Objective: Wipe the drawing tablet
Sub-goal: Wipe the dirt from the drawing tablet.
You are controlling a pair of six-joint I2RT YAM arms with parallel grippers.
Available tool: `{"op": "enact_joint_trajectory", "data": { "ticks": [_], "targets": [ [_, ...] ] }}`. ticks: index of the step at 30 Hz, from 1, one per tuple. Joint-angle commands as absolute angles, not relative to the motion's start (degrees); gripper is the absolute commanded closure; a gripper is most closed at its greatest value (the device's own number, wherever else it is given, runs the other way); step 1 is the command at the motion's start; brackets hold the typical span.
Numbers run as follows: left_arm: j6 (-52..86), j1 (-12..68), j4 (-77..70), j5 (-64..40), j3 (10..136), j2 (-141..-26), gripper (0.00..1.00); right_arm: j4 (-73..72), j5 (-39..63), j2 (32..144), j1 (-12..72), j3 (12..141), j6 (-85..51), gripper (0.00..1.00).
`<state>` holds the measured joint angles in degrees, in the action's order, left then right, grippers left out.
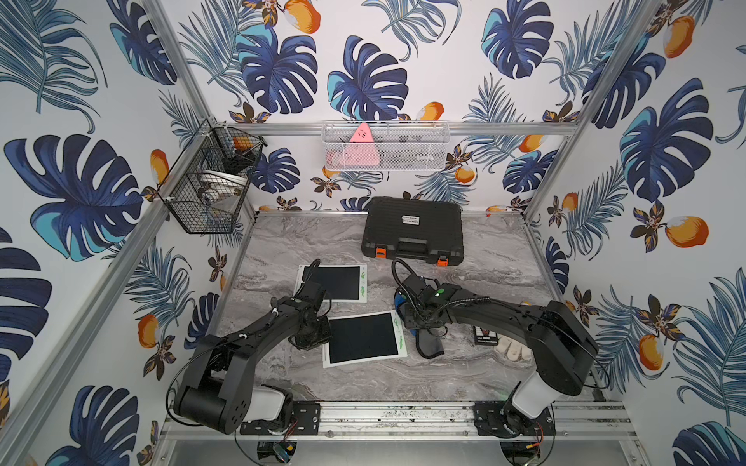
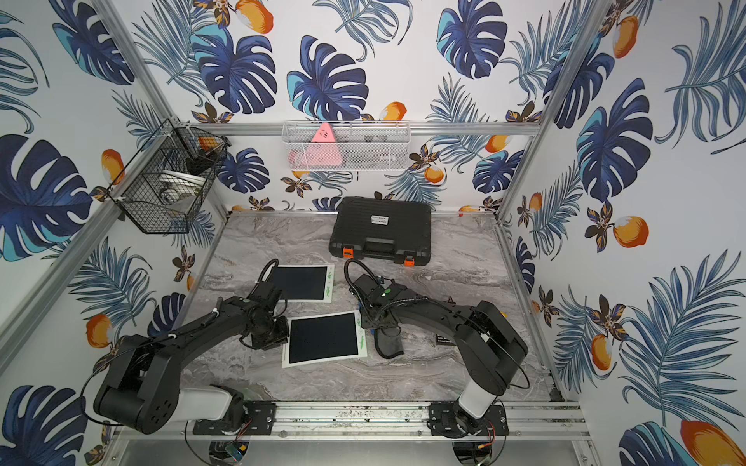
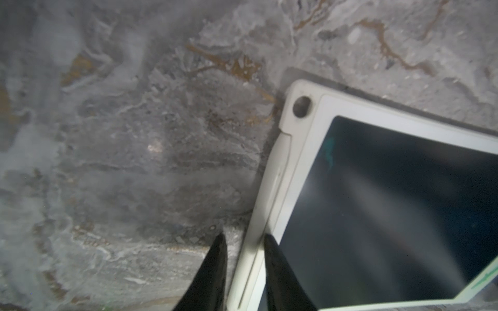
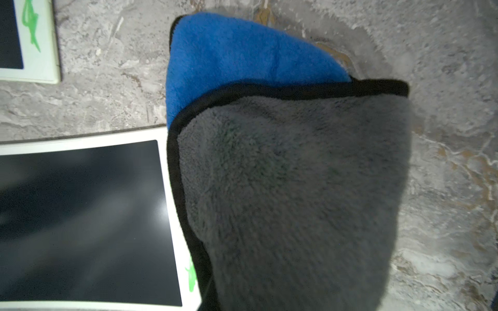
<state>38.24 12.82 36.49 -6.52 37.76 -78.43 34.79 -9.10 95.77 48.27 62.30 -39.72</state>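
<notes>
Cloth point(image 4: 296, 188) hangs pinched in right gripper point(image 1: 422, 331), frame centre. Left gripper point(image 3: 245, 237) straddles tablet point(image 3: 377, 202) rim narrowly, grip unclear; pin firmly first.

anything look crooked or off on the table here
The near drawing tablet lies askew, rotated against the edge of the table, while the far tablet sits nearly square. Nothing looks spilled or damaged.
</notes>
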Motion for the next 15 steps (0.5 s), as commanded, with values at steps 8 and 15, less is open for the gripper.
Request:
{"op": "enact_joint_trajectory", "data": {
  "ticks": [8,15],
  "targets": [
    [40.11,12.84,31.86,-7.37,34.65,-80.23,0.78,33.18,-7.02,96.69,48.52,63.98,-39.1,1.0],
    [40.9,13.8,32.06,-7.23,34.1,-80.38,0.79,32.72,-6.0,99.48,49.73,66.34,-39.19,1.0]
  ]
}}
